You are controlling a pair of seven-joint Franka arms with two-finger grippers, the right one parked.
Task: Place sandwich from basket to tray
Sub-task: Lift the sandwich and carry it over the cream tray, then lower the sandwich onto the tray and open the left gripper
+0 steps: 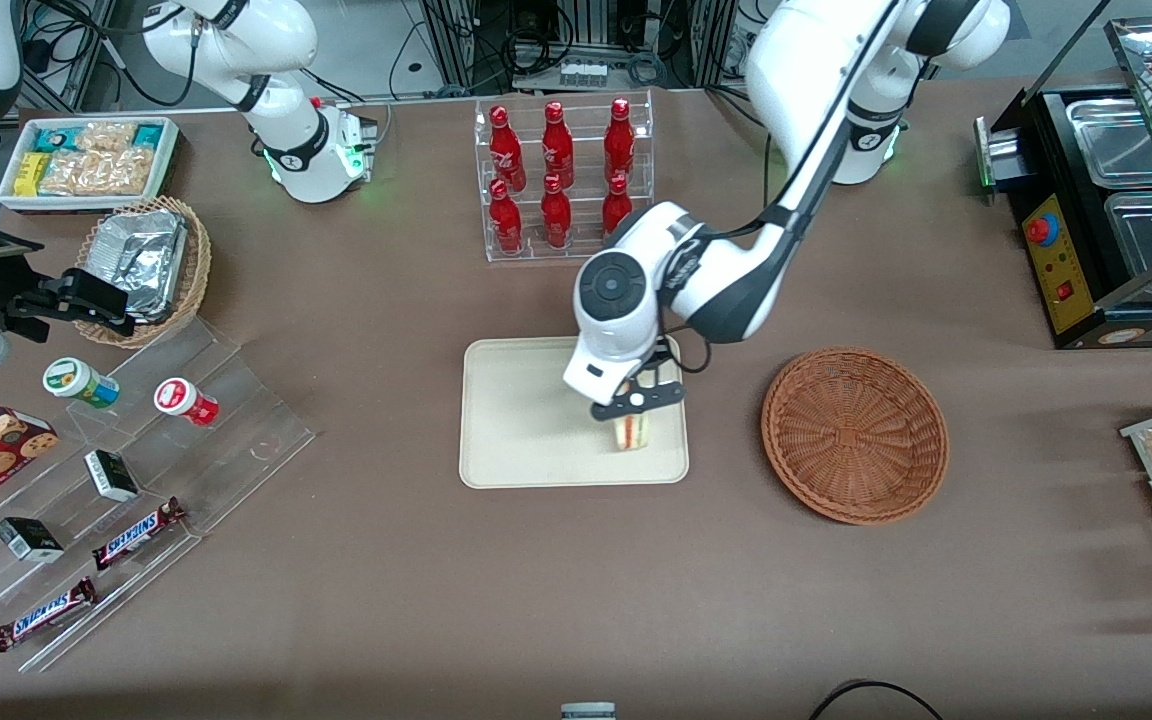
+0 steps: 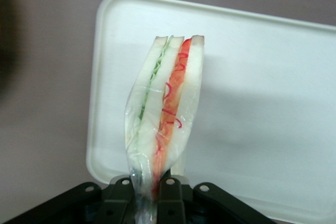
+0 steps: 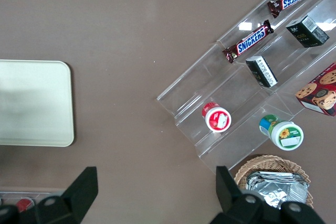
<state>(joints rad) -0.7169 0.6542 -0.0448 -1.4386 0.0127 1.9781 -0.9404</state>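
One sandwich [image 2: 165, 108] is pinched by its corner in the closed end effector [image 1: 639, 402] — edge-up over the tray [image 1: 516, 420]. It should be lowered until seated, then released gently; the emptied basket [image 1: 854, 434] lies beside, on the tabletop [image 1: 356, 560].

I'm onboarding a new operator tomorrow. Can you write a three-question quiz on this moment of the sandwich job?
1. True or false: the sandwich is in the basket.
2. The gripper is over: A) the bottle rack, B) the tray, C) the basket.
3. Fill in: the gripper is shut on the ____.

Key: 1 false, the basket holds nothing; 2 B; 3 sandwich.
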